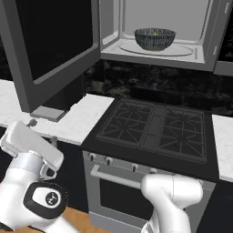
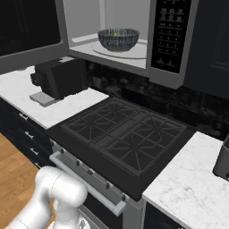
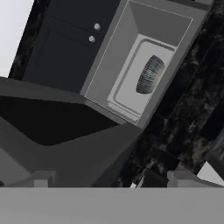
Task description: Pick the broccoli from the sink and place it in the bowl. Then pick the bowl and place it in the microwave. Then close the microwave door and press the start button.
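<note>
- Above the stove (image 1: 154, 129), the microwave (image 1: 159, 27) is seen with its cavity exposed and the microwave door (image 1: 50, 45) swung wide open to the left.
- On its turntable (image 1: 157, 49), the bowl (image 1: 154, 38) is set upright.
- Inside the bowl, the broccoli (image 1: 155, 33) is glimpsed.
- The gripper's fingers are apart.

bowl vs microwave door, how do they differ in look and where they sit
The bowl is round, mottled blue-grey, and sits on the turntable inside the microwave. The microwave door is a flat grey-framed rectangle with black glass, far larger than the bowl, swung open to the left. Both belong to the same oven area.
</note>
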